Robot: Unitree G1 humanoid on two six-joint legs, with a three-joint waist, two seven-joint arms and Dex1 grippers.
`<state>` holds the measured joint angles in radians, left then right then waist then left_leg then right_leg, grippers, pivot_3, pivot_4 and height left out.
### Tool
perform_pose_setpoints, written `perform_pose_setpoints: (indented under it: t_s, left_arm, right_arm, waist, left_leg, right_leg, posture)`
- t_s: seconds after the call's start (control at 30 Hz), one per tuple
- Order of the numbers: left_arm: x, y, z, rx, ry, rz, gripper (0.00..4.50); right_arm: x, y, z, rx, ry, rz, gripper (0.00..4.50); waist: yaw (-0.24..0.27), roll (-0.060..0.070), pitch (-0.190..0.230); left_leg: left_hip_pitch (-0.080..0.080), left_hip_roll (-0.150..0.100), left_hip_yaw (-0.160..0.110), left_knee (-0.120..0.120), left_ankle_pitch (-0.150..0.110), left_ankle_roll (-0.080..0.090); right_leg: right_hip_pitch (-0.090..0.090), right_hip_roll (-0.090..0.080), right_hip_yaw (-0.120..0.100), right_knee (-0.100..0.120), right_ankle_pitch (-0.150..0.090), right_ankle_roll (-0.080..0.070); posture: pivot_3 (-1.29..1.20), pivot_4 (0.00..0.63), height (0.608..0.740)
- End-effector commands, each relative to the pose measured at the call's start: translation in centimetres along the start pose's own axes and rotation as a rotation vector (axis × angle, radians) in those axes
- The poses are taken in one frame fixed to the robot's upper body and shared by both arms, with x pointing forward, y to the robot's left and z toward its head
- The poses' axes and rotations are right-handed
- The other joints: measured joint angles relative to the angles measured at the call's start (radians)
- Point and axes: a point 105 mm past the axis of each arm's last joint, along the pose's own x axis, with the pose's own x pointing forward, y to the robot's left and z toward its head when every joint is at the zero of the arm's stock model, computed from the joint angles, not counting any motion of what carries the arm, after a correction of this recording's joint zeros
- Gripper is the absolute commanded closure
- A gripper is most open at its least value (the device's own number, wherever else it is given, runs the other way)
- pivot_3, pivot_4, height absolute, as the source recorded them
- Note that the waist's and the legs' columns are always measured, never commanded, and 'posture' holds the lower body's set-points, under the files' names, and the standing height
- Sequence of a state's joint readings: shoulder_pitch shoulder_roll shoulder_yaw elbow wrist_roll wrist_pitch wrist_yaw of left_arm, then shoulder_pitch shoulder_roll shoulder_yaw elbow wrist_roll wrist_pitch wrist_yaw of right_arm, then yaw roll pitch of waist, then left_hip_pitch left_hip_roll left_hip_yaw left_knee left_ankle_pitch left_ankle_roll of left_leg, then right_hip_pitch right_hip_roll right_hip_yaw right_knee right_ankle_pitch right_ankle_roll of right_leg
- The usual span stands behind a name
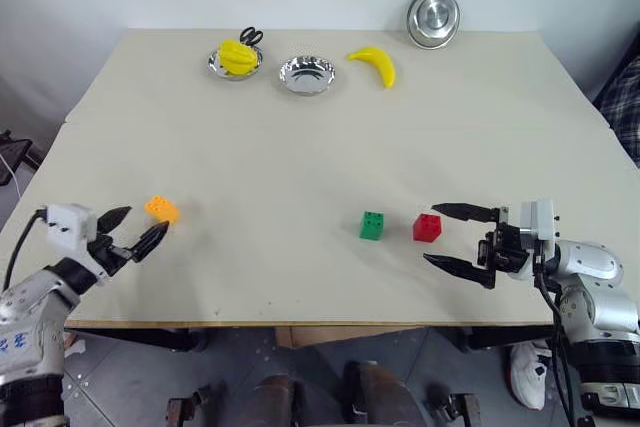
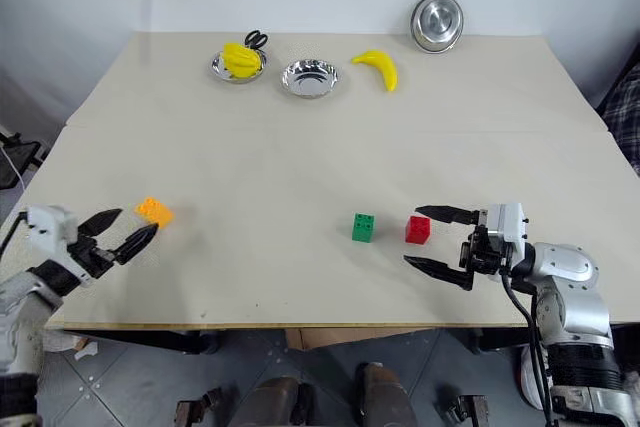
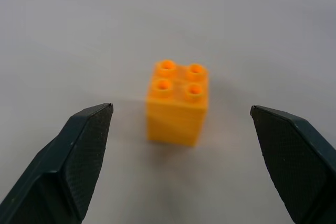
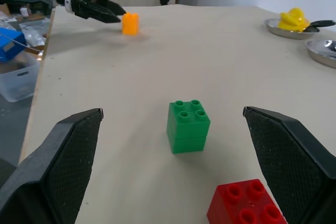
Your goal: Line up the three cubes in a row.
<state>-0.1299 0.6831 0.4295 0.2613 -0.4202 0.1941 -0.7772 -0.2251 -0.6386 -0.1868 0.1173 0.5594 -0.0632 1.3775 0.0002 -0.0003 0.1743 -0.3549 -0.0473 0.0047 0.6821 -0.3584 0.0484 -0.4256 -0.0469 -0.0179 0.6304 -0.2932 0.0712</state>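
Here, your left gripper (image 1: 132, 230) sits low at the near left corner of the table (image 1: 330, 137), jaws spread wide and holding nothing, aimed at the orange cube (image 1: 161, 209) just beyond its fingertips. In the left wrist view that cube stands studs up between the two fingers without touching either, one flat face turned toward you; it looks slightly taller than wide.

Your right gripper (image 1: 455, 238) points left along the near edge, jaws also wide apart and empty. The red cube (image 1: 427, 227) lies just off its fingertips, studs up, and the green cube (image 1: 373, 225) stands just beside it on the left, with a small gap. Those two sit side by side along the table's width; the orange one is well apart to the left and slightly farther back.

At the far edge you have a banana (image 1: 375, 64) and three metal dishes (image 1: 307, 75).
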Motion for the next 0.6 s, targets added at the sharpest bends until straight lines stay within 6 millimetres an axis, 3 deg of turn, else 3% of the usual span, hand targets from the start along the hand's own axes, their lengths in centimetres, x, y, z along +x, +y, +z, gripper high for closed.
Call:
perform_pose_setpoints:
  t_s: [0.03,0.1,0.2,0.43,0.5,0.6]
  left_arm:
    - [0.5,1.0,0.5,0.049,0.031,-0.034,0.03]
    - [0.7,1.4,0.5,0.060,0.046,-0.039,0.03]
    - [0.7,2.0,0.6,0.071,0.050,-0.037,0.65]
    - [0.6,1.7,0.7,0.075,0.019,-0.088,2.90]
    - [1.0,1.5,1.1,0.078,-0.006,-0.105,3.04]
    - [2.7,-0.9,3.1,0.150,-0.060,-0.243,3.04]
  right_arm:
    - [-0.2,0.1,1.1,-0.040,-0.023,-0.023,0.00]
    - [-0.3,0.3,1.1,-0.038,-0.021,-0.029,0.00]
    - [-0.6,0.6,1.1,-0.035,-0.018,-0.045,0.00]
    - [-1.6,1.4,0.1,-0.043,-0.022,-0.088,0.00]
    - [-1.8,1.5,-0.2,-0.049,-0.038,-0.098,0.00]
    - [-2.6,2.4,-1.0,-0.009,-0.033,-0.109,0.00]
  waist:
    - [0.000,0.000,0.000]
    - [-0.001,0.000,0.000]
    - [-0.001,0.000,0.000]
    - [0.000,0.000,0.000]
    - [0.000,0.000,0.000]
    - [0.010,-0.001,0.000]
  left_leg:
    - [0.000,0.000,0.000,0.000,0.000,0.000]
    - [0.000,0.000,0.000,0.000,0.000,0.000]
    - [0.000,0.000,0.000,0.000,0.000,0.000]
    - [0.000,0.000,0.000,0.000,0.000,0.000]
    - [0.000,0.000,0.001,0.000,0.000,0.000]
    - [0.000,0.000,0.000,0.000,0.000,0.000]
  right_leg:
    - [0.000,0.000,0.000,0.000,0.000,0.000]
    - [-0.001,0.000,0.000,0.001,0.000,0.000]
    - [-0.001,0.000,0.000,0.001,0.000,0.000]
    - [-0.001,0.000,0.000,0.001,0.000,0.000]
    - [-0.001,0.000,0.000,0.001,0.000,0.000]
    - [-0.001,0.000,0.000,0.001,0.000,0.000]
  posture:
    - [0.00,0.150,0.740]
    - [0.00,0.150,0.740]
    - [0.00,0.150,0.740]
    - [0.00,0.150,0.740]
    - [0.00,0.150,0.740]
    - [0.00,0.150,0.740]
